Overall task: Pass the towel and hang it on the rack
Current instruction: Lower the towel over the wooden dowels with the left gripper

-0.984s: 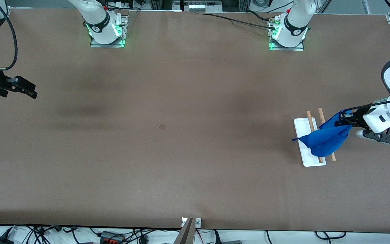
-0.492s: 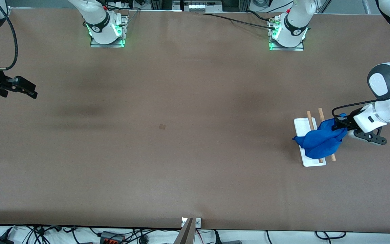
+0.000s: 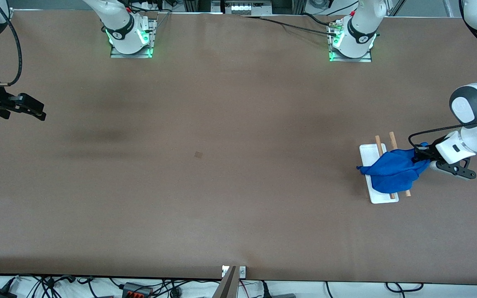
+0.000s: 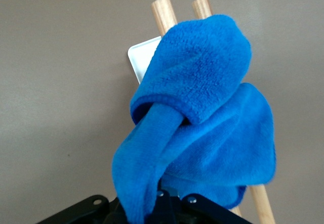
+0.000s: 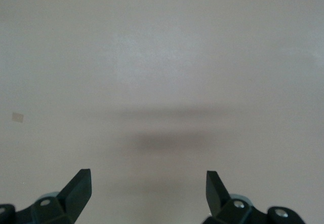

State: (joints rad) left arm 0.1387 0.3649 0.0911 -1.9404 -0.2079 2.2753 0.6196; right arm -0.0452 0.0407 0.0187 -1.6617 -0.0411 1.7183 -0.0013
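The blue towel [image 3: 392, 170] lies bunched over the two wooden rods of the rack [image 3: 372, 153], near the left arm's end of the table. My left gripper [image 3: 422, 159] is shut on one end of the towel, beside the rack. In the left wrist view the towel [image 4: 202, 117] drapes over the rods [image 4: 163, 11] and the rack's white base [image 4: 142, 57], with its end pinched at my left gripper [image 4: 167, 203]. My right gripper [image 3: 35, 111] hangs open and empty over bare table at the right arm's end; in the right wrist view it [image 5: 147, 183] frames only table.
A small brown mark [image 3: 198, 155] sits near the table's middle. The two arm bases [image 3: 131, 37] stand along the edge farthest from the front camera. Cables hang below the near edge.
My left gripper has lowered and shifted slightly, so the towel has sunk onto the rods and spread flatter toward the rack's base. The right arm has not moved.
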